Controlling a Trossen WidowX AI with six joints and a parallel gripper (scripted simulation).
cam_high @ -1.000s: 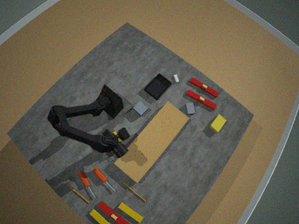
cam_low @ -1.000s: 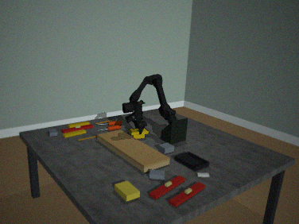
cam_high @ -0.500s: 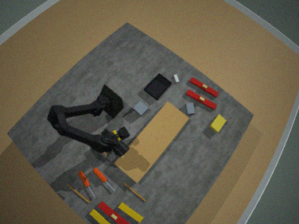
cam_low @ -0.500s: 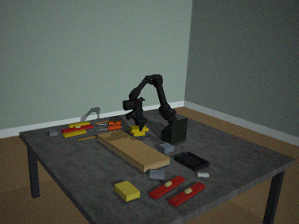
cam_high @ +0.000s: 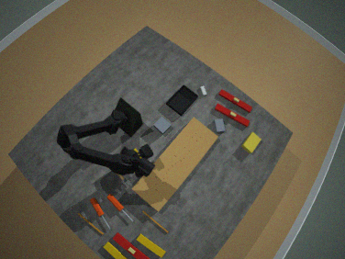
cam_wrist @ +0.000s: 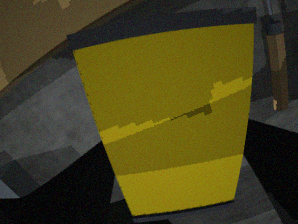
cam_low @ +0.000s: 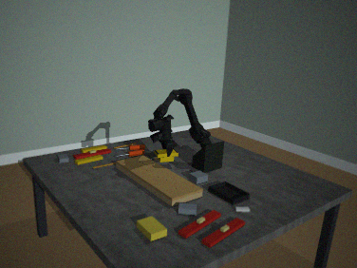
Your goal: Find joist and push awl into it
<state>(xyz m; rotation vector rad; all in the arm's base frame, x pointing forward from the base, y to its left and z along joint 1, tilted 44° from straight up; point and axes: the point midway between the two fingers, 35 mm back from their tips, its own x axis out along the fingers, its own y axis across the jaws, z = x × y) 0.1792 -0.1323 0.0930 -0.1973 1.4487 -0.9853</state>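
We see the pincer (cam_low: 163,144) pinching the yellow stud finder (cam_wrist: 169,123), its fingers held apart by the body of the tool. In the wrist view the stud finder fills most of the picture, and the fingers show only as black shapes cut off at the lower corners. From above, the arm (cam_high: 94,153) covers almost all of the tool; only a small yellow speck shows near the wrist. In the exterior view the stud finder (cam_low: 166,155) shows below the pincer, close to the far end of the floor panel (cam_low: 159,181); whether it touches the tabletop (cam_low: 95,209) or hangs just above it we cannot tell.

We place everything else by the floor panel (cam_high: 185,153). The end of it under the arm lies in shadow. The joist does not show in any view. Just beyond the panel's other end sits the black tray (cam_high: 182,99), with a grey block (cam_high: 161,124) between the tray and the arm's base. Past the shadowed end lie two orange-handled tools (cam_high: 107,207) and two thin brown-handled ones (cam_high: 155,221); at this size we cannot tell which is the awl. Further out still are red and yellow bars (cam_high: 133,247), partly cut off by the picture's edge. Near the tray end, two red bars (cam_high: 233,107) and a yellow block (cam_high: 251,141) rest well apart from the panel.
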